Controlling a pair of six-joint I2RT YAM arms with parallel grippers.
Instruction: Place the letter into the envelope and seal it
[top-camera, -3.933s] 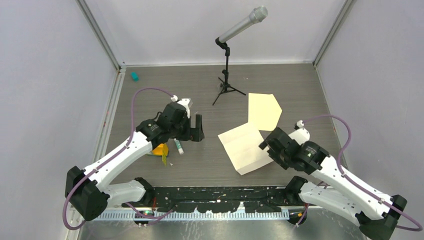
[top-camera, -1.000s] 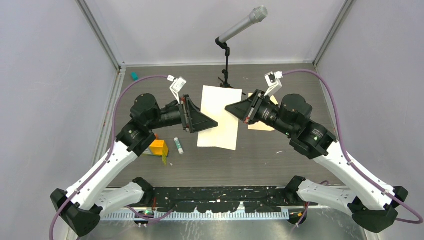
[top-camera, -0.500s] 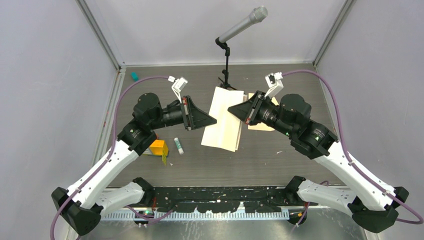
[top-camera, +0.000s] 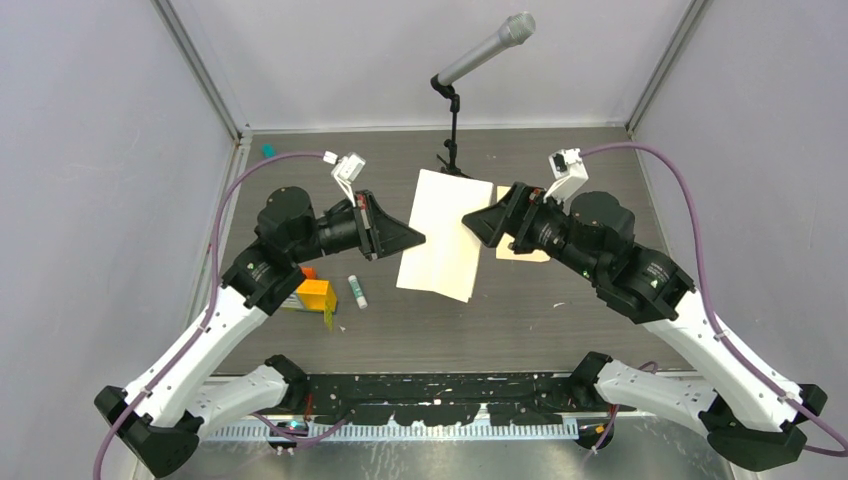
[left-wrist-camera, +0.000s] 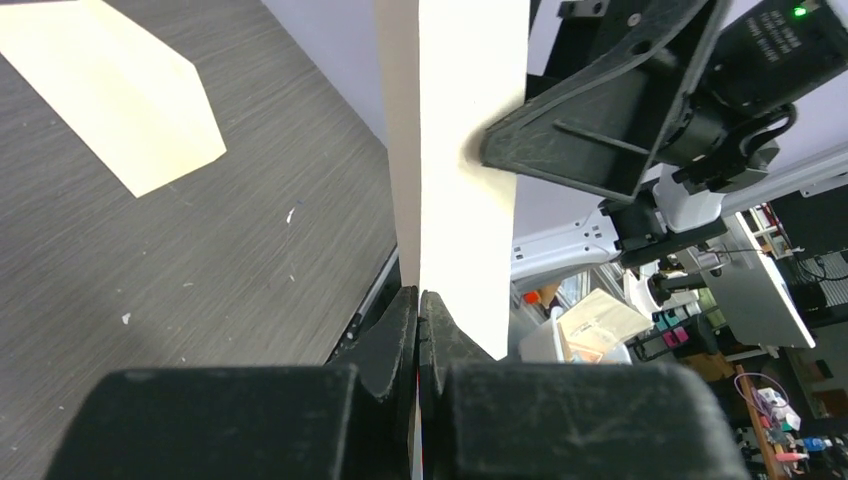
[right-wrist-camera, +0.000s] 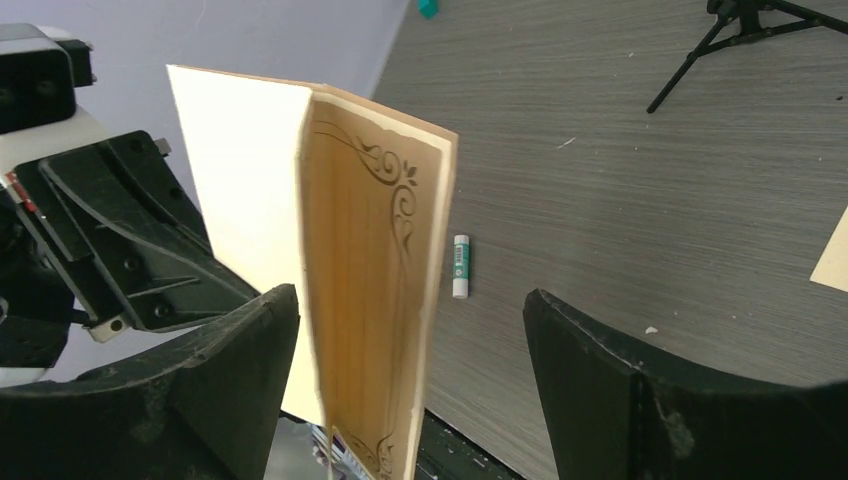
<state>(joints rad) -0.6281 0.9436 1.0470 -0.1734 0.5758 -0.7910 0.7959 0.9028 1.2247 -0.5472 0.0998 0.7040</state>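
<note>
While the left jaws pinch the folded letter (top-camera: 440, 240) mid-frame, the right jaws gape wide (one tip touching it); the envelope (left-wrist-camera: 110, 90) lies flat.

Bright, even, diffuse light; shadows are faint. In the left wrist view the letter (left-wrist-camera: 470, 150) glares nearly white, and the dark fingers (left-wrist-camera: 385, 340) below it look soft.

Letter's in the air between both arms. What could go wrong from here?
The letter hangs from the left gripper alone, pinched at one edge, so it may slip or twist. The right gripper is open around the half-folded sheet; closing could crease it crookedly. The envelope lies flat, unheld, and may slide at insertion.
</note>
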